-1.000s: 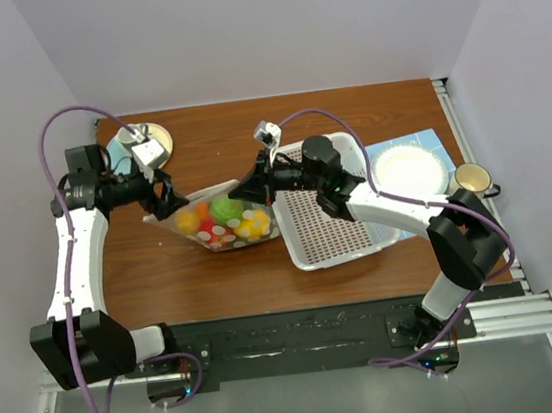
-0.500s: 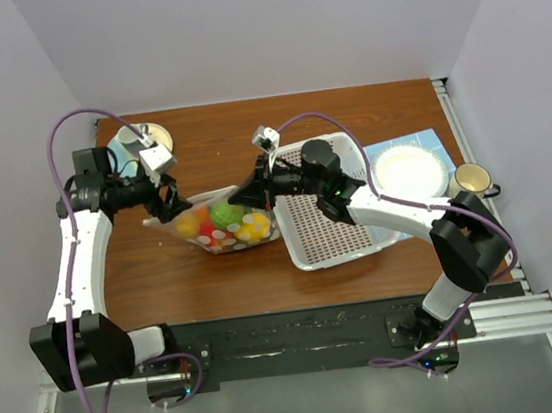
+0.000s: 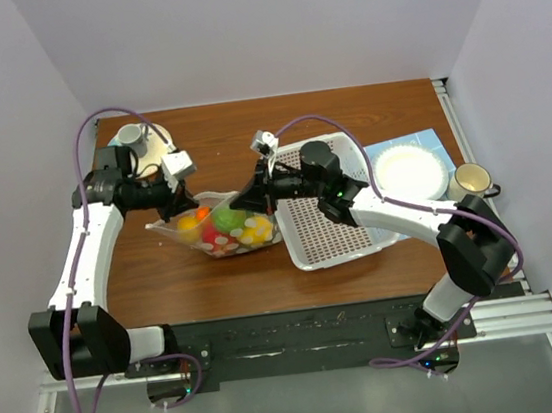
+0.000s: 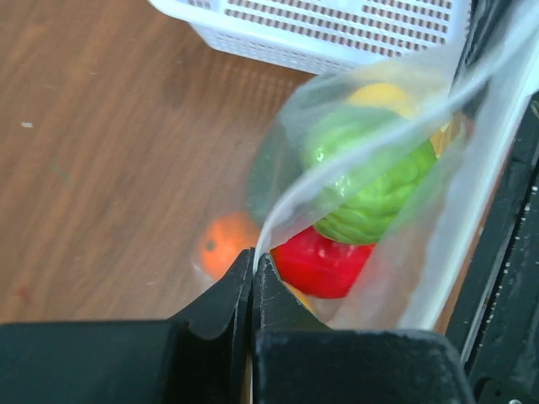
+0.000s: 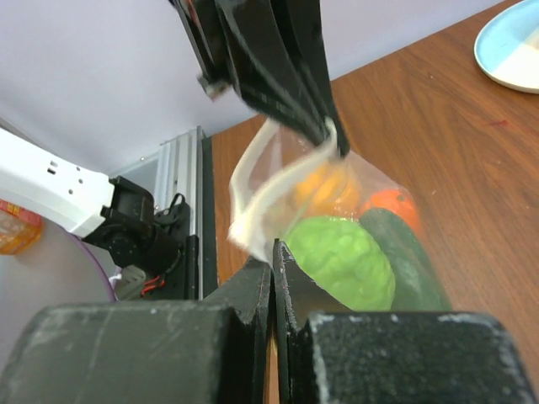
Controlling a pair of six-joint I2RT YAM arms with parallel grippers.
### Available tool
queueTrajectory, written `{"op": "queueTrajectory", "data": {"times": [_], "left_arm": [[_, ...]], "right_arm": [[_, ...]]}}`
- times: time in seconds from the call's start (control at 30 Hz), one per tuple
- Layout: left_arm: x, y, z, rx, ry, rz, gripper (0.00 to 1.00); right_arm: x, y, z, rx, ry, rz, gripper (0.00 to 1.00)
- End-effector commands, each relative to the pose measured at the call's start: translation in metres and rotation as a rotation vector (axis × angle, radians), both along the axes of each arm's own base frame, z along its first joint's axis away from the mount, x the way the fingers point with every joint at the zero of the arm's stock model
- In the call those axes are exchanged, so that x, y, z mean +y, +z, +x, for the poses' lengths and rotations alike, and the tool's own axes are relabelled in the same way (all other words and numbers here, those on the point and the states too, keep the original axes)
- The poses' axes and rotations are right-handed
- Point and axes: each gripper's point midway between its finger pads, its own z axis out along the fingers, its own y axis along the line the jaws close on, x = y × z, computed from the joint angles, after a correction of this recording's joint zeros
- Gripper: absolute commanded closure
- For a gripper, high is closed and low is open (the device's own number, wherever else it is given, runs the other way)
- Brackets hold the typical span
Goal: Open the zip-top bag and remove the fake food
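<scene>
Now both claws are closed on plastic. The left gripper [image 4: 253, 257] has its jaws pressed together with a thin fold of the zip-top bag [image 3: 227, 235] running up out of them. The right gripper [image 5: 272, 252] is likewise clamped on a bunched white strip of the bag's top edge.

The bag sits on the table [image 3: 208, 144] between the two arms, just left of the white basket [image 3: 331, 228]. Its long axis runs left to right, almost along the line from one claw to the other. The left claw holds the top edge towards the bag's left end. The right claw holds it right of the middle, next to the basket's left edge.

The fake food [image 3: 223, 216] is all inside and sags below the pinched edge. The left wrist view shows a green piece [image 4: 370, 181] through the film, with a red piece [image 4: 324, 261] under it and an orange one [image 4: 226, 244] lower down by the wood.

From each claw, then, the bag's body lies inward and downward, and the mouth is stretched between them. Neither arm is clearly nearer, since each has its own side. Opening likely depends on drawing the claws apart across the seal rather than along it. Whether they grip opposite lips or the same lip cannot be told. Whether the seal has begun to part is also unclear.
</scene>
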Motion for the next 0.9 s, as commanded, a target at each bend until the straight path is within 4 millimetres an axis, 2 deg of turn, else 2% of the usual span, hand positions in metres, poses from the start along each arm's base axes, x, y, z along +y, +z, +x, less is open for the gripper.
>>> {"op": "queueTrajectory", "data": {"times": [0.0,0.07,0.1,0.17,0.2,0.27,0.3,0.4,0.43,0.47,0.5,0.53,0.57,0.63,0.67,0.73,0.77,0.8,0.83,0.87], "left_arm": [[0.013,0.058,0.027,-0.175,0.054,0.065,1.0],[0.019,0.078,0.038,-0.221,0.109,0.076,1.0],[0.02,0.095,0.044,-0.265,0.129,0.076,1.0],[0.024,0.113,0.049,-0.311,0.169,0.076,1.0],[0.029,0.122,0.053,-0.338,0.201,0.088,1.0],[0.034,0.135,0.057,-0.372,0.25,0.088,1.0],[0.041,0.136,0.06,-0.378,0.292,0.112,1.0],[0.049,0.127,0.061,-0.362,0.343,0.136,1.0],[0.049,0.124,0.056,-0.348,0.345,0.135,1.0],[0.048,0.113,0.053,-0.316,0.344,0.135,1.0],[0.049,0.108,0.051,-0.298,0.354,0.133,1.0],[0.048,0.105,0.046,-0.277,0.363,0.122,1.0],[0.047,0.093,0.043,-0.245,0.366,0.12,1.0],[0.046,0.086,0.036,-0.218,0.387,0.106,1.0],[0.047,0.072,0.033,-0.187,0.394,0.111,1.0],[0.051,0.062,0.029,-0.172,0.421,0.124,1.0],[0.052,0.046,0.025,-0.138,0.432,0.133,1.0],[0.054,0.04,0.023,-0.127,0.443,0.141,1.0],[0.053,0.037,0.02,-0.121,0.446,0.133,1.0],[0.051,0.028,0.015,-0.093,0.441,0.129,1.0]], "right_arm": [[-0.006,0.026,-0.002,-0.082,-0.02,0.035,0.93],[-0.006,0.025,0.0,-0.084,-0.027,0.028,0.88],[-0.006,0.023,0.003,-0.079,-0.039,0.021,0.87],[-0.006,0.022,0.004,-0.08,-0.046,0.014,0.81],[-0.007,0.018,0.008,-0.077,-0.067,-0.002,0.64],[-0.011,0.017,0.014,-0.076,-0.109,-0.018,0.44],[-0.016,0.01,0.022,-0.075,-0.165,-0.057,0.34],[-0.03,0.018,0.029,-0.101,-0.238,-0.066,0.25],[-0.032,0.024,0.03,-0.11,-0.252,-0.06,0.24],[-0.035,0.029,0.029,-0.117,-0.26,-0.055,0.24],[-0.036,0.045,0.026,-0.128,-0.26,-0.026,0.26],[-0.036,0.052,0.023,-0.129,-0.255,-0.011,0.28],[-0.036,0.058,0.021,-0.129,-0.252,0.001,0.32],[-0.032,0.075,0.009,-0.124,-0.226,0.041,0.35],[-0.029,0.082,0.002,-0.117,-0.206,0.067,0.37],[-0.023,0.085,-0.015,-0.095,-0.148,0.106,0.39],[-0.018,0.095,-0.028,-0.083,-0.091,0.164,0.41],[-0.012,0.088,-0.041,-0.062,-0.048,0.174,0.42],[-0.005,0.08,-0.046,-0.04,-0.021,0.177,0.43],[0.002,0.084,-0.055,-0.043,0.014,0.208,0.44]]}}
